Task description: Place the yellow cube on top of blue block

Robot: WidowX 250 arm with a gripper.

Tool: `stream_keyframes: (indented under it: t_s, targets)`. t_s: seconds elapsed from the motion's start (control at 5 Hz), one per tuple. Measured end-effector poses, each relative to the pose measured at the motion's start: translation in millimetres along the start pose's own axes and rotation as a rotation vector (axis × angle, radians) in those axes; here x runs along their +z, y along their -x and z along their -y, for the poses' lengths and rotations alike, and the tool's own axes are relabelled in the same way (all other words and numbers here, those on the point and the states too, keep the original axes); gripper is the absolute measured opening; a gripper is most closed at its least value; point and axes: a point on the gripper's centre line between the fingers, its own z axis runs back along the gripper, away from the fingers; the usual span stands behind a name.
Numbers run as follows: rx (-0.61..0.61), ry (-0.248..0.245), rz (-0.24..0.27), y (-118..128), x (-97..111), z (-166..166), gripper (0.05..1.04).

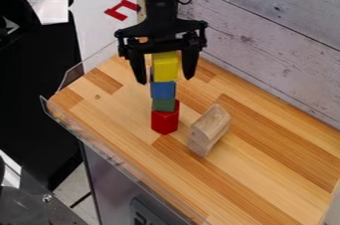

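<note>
the tool [165, 78] is released, spread astride the yellow cube [164, 66] atop the blue block [162, 90]. a sideways brush on lifting away could topple the slender stack [164, 105].

Cube [165, 66] seemingly on 3-block stack [163, 90]; loose block [210, 128] right.

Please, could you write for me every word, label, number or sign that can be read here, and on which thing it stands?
No text is readable with certainty.
Dark panel on the grey cabinet: pale marks, too unclear and cut off to read.
Red angular shape beyond the table: cannot tell if it is a letter.
</note>
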Motion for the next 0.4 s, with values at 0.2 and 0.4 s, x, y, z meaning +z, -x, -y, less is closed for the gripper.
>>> stream_keyframes:
  t_s: [0.2, 0.4]
  targets:
    - [0.004, -0.001, 0.002, -0.2, 1.0, 0.4, 0.999]
    - [0.001, 0.000, 0.072, 1.3, 22.1, 7.7, 0.999]
